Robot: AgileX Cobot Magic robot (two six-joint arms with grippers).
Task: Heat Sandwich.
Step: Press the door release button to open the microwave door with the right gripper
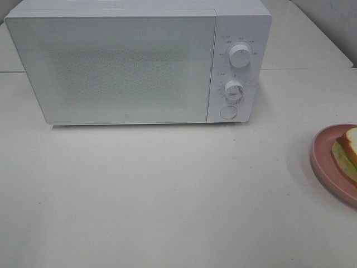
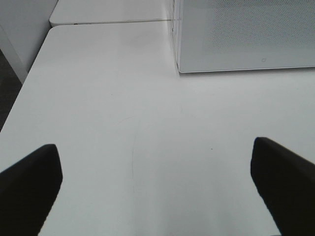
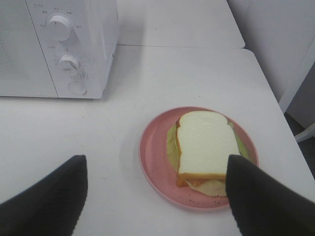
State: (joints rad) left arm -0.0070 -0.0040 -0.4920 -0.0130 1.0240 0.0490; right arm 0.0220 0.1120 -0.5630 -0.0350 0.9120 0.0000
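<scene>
The sandwich, white bread over pale yellow-green filling, lies on a round pink plate. In the exterior high view only the plate's left part and a corner of the sandwich show at the right edge. My right gripper hovers open above the table on the near side of the plate, one dark finger overlapping the sandwich's edge in the picture. My left gripper stands wide open over bare table, nothing between its fingers. Neither gripper shows in the exterior high view.
A white microwave stands at the back of the white table, door closed, with two knobs and a round button on its right panel. A seam between tabletops runs behind it.
</scene>
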